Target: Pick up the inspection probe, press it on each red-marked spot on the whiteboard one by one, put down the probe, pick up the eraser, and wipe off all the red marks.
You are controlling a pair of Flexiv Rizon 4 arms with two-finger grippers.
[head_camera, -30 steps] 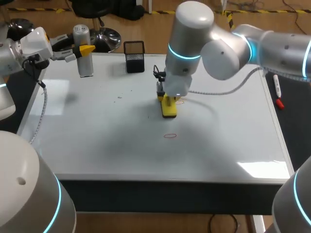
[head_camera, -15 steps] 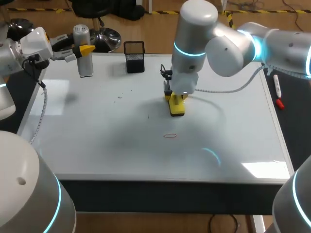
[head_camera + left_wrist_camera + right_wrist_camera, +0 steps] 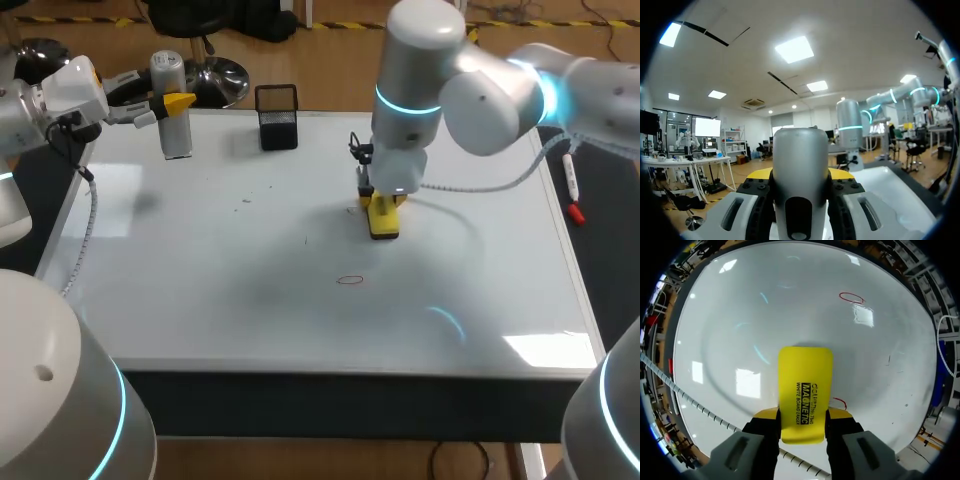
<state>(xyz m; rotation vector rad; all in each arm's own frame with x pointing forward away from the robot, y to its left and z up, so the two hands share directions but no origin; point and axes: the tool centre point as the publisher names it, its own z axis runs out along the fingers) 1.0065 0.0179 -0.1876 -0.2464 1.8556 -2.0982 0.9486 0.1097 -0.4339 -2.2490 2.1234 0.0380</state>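
My right gripper point(image 3: 382, 207) is shut on the yellow eraser point(image 3: 384, 222), which is pressed to the whiteboard point(image 3: 200, 250) right of its middle. In the right wrist view the eraser point(image 3: 805, 390) sits between the fingers of that gripper point(image 3: 802, 417). A short red stroke point(image 3: 840, 402) shows right beside it, and a red oval mark point(image 3: 851, 297) lies farther ahead. That oval point(image 3: 349, 280) is nearer the front edge in the head view. My left gripper point(image 3: 172, 102) at the far left corner is shut on the grey cylindrical probe point(image 3: 174, 115), which stands upright. The probe point(image 3: 799, 175) fills the left wrist view between the fingers.
A black mesh pen holder point(image 3: 277, 116) stands at the back edge of the board. A white marker point(image 3: 570, 178) and a red cap point(image 3: 577, 213) lie off the board's right edge. Small dark specks point(image 3: 248, 200) dot the board left of the middle.
My right arm has slid the eraser to the right and slightly toward the back, over the spot where a red oval showed. The left arm and probe have not moved.
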